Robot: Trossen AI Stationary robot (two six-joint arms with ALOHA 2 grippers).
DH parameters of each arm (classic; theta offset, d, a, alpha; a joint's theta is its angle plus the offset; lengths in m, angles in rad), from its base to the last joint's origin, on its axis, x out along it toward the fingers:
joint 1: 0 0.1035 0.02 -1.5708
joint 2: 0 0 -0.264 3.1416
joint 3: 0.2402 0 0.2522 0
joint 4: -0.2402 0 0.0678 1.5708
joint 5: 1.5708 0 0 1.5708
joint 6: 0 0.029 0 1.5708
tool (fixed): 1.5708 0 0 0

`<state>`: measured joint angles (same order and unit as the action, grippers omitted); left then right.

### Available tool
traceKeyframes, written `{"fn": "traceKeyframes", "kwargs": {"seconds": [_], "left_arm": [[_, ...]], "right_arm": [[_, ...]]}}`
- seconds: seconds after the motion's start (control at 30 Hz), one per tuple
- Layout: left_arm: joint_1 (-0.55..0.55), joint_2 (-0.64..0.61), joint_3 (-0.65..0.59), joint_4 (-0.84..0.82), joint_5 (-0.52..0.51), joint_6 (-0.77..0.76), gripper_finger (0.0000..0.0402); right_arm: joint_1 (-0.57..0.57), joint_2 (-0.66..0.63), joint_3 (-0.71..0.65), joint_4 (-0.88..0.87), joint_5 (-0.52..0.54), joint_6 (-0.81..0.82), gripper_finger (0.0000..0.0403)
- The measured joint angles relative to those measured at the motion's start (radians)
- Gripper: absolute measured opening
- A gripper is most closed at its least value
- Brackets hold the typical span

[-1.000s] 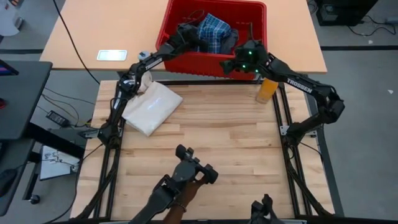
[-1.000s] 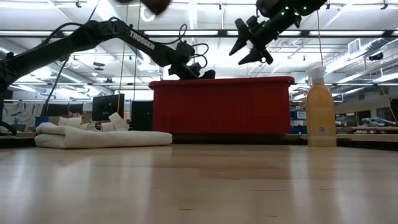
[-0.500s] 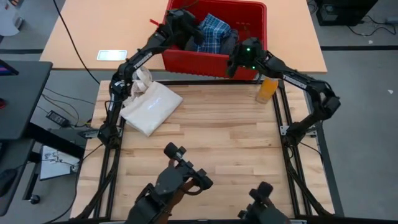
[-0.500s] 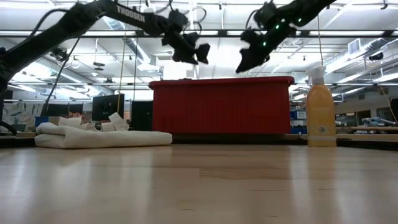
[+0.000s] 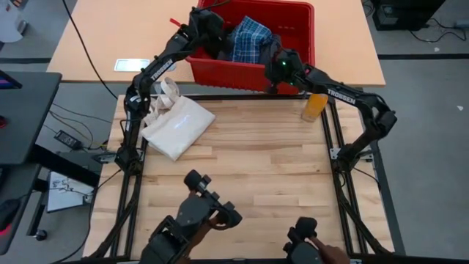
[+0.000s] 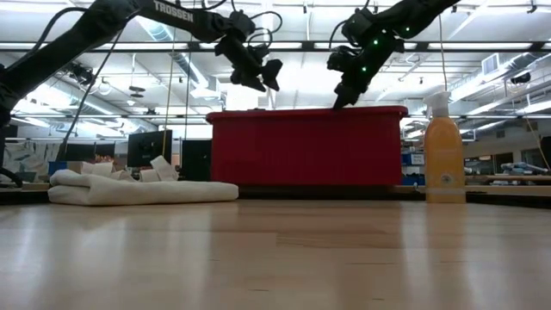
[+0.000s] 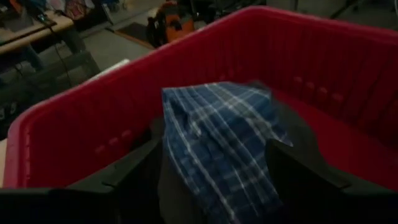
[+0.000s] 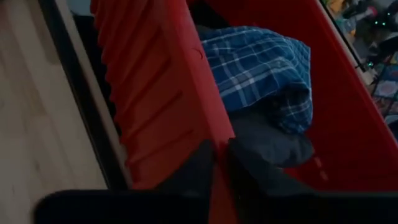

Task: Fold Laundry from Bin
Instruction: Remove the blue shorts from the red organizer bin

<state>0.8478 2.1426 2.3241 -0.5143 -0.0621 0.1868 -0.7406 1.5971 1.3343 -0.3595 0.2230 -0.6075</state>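
The red bin point(image 5: 302, 13) stands beyond the table's far edge. In it lie a blue-and-white plaid shirt point(image 5: 249, 37) and a dark grey piece point(image 8: 268, 144). My left gripper point(image 6: 263, 76) hangs open above the bin's left part, clear of the laundry; its wrist view looks down on the plaid shirt point(image 7: 217, 143). My right gripper point(image 6: 338, 99) is shut and slants down at the bin's near wall rim point(image 8: 186, 81), toward the bin's right end. Its tips point(image 8: 221, 155) sit right at the rim, beside the dark grey piece. My right gripper has its shut fingertips at the top of the bin's near rim point(image 6: 344, 109), coming from above and the near side. I cannot tell whether they touch the rim or the dark grey piece behind it.
A cream tote bag point(image 5: 176, 125) lies at the table's far left. An orange spray bottle point(image 5: 315, 106) stands at the far right corner. Dark handles point(image 5: 201, 213) and a person's hand point(image 5: 322, 253) show at the near edge. Bare wood lies between.
My left gripper has risen out of the bin, clear of the laundry, staying open. My right gripper has come down toward the bin's near rim, rolled about its own axis, and shut. The laundry lies as before.
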Motion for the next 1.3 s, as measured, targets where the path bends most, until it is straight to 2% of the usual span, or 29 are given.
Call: {"fn": "traceKeyframes", "kwargs": {"seconds": [0.07, 0.13, 0.3, 0.43, 0.63, 0.73, 0.9, 1.03, 1.1, 1.2, 1.3], "left_arm": [[0.000, 0.000, 0.000, -0.010, 0.011, 0.001, 0.0290], [0.000, 0.000, 0.000, -0.015, 0.037, 0.001, 0.0290], [-0.004, 0.000, 0.000, -0.013, 0.087, 0.001, 0.0290], [-0.011, 0.000, 0.000, -0.015, 0.126, 0.001, 0.0290], [-0.018, 0.000, 0.000, -0.033, 0.132, 0.025, 0.0290], [-0.004, 0.000, 0.000, -0.112, 0.132, 0.044, 0.0290], [0.055, 0.000, 0.000, -0.205, 0.127, -0.063, 0.0290], [0.103, -0.001, 0.000, -0.212, 0.065, -0.163, 0.0290], [0.124, -0.002, 0.000, -0.215, -0.011, -0.173, 0.0290], [0.152, -0.002, 0.000, -0.217, -0.149, -0.100, 0.0290], [0.158, -0.001, 0.000, -0.183, -0.250, 0.052, 0.0290]], "right_arm": [[0.000, -0.011, -0.001, -0.010, -0.001, -0.023, 0.0014], [-0.006, -0.028, -0.009, -0.068, -0.009, -0.044, 0.0007], [-0.041, -0.044, -0.010, -0.138, -0.021, -0.075, 0.0026], [-0.066, -0.034, -0.014, -0.218, -0.051, -0.070, 0.0022], [-0.053, -0.077, -0.009, -0.158, -0.102, -0.043, 0.0022], [-0.037, -0.119, -0.011, -0.125, -0.114, 0.020, 0.0032], [-0.088, -0.196, -0.009, -0.065, -0.072, 0.263, 0.0065], [-0.164, -0.248, -0.007, -0.049, -0.053, 0.397, 0.0110], [-0.189, -0.250, -0.007, -0.048, 0.014, 0.412, 0.0138], [-0.210, -0.240, -0.010, -0.008, 0.137, 0.401, 0.0173], [-0.224, -0.209, -0.007, 0.068, 0.221, 0.359, 0.0194]]}}
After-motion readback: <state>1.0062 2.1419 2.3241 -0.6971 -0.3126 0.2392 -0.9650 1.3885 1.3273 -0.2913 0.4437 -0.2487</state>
